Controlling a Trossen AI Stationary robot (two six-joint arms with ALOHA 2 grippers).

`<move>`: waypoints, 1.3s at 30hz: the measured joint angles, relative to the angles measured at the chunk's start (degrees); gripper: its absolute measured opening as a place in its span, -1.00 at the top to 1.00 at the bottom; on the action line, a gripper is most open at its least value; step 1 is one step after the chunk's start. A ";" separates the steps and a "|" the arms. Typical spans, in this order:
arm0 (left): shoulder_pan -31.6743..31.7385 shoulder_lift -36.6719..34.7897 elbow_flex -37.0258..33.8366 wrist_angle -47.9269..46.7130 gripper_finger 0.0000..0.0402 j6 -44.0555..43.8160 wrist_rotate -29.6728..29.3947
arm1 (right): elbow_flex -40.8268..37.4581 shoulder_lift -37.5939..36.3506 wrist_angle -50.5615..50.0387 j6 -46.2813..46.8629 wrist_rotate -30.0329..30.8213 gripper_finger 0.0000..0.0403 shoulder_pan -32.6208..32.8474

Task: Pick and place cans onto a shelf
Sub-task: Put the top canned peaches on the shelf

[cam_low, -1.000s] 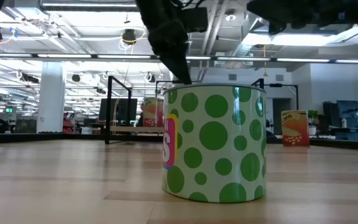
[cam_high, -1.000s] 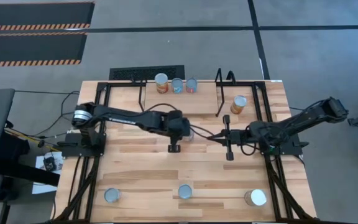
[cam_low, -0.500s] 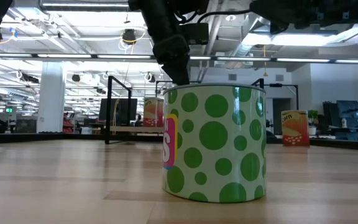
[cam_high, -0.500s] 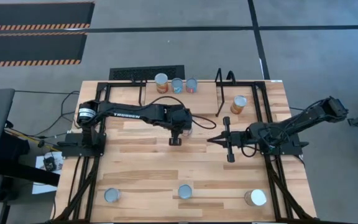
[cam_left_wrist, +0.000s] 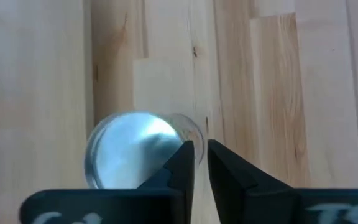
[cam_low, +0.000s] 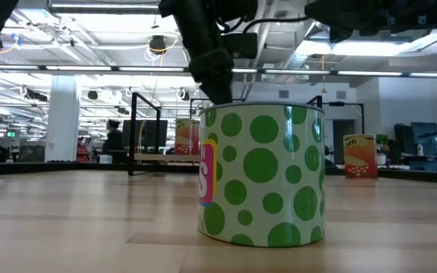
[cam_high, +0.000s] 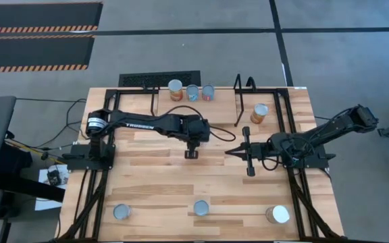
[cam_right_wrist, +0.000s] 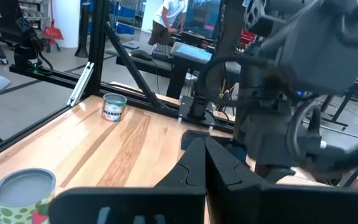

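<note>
- The left gripper, jaws together, has slid toward the shelf over the last second and now hangs just beside a can mid-worktop.
- Jaws together mean no grasp yet; they must part first.
- Only the left wrist view shows this can; the high view hides it under the arm.
- The right gripper waits nearby, jaws together.

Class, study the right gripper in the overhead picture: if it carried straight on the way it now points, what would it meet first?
Pointing across the table toward the other arm, the right gripper, closed, would probably meet the left gripper first; height is unclear, so it might pass beside it.
</note>
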 joint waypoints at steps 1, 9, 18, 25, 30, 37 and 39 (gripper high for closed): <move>0.00 -0.18 0.35 -0.33 0.78 0.00 -0.11 | 0.00 0.00 0.03 0.00 0.00 0.95 0.00; -0.56 -6.46 0.84 -2.26 0.76 -0.20 -1.70 | 0.00 -0.01 -0.63 0.14 0.00 0.95 0.00; -2.46 -29.25 -21.12 12.83 0.98 -6.59 -1.47 | 0.00 -0.02 -1.13 0.54 0.00 0.95 -0.13; -4.44 -50.98 -46.96 34.02 1.00 -12.02 -1.45 | 0.01 0.00 -0.94 3.91 -0.08 0.95 -2.31; -4.14 -63.67 -63.31 48.47 1.00 -12.86 -1.20 | 1.95 2.91 -1.06 5.91 -0.01 0.95 -4.31; -2.11 -77.63 -75.62 54.14 1.00 -12.88 0.74 | 8.23 11.41 -2.58 5.60 -0.05 0.95 -5.53; -1.13 -80.85 -77.30 53.94 1.00 -12.08 1.14 | 10.72 13.32 -5.03 5.61 -0.05 0.95 -5.84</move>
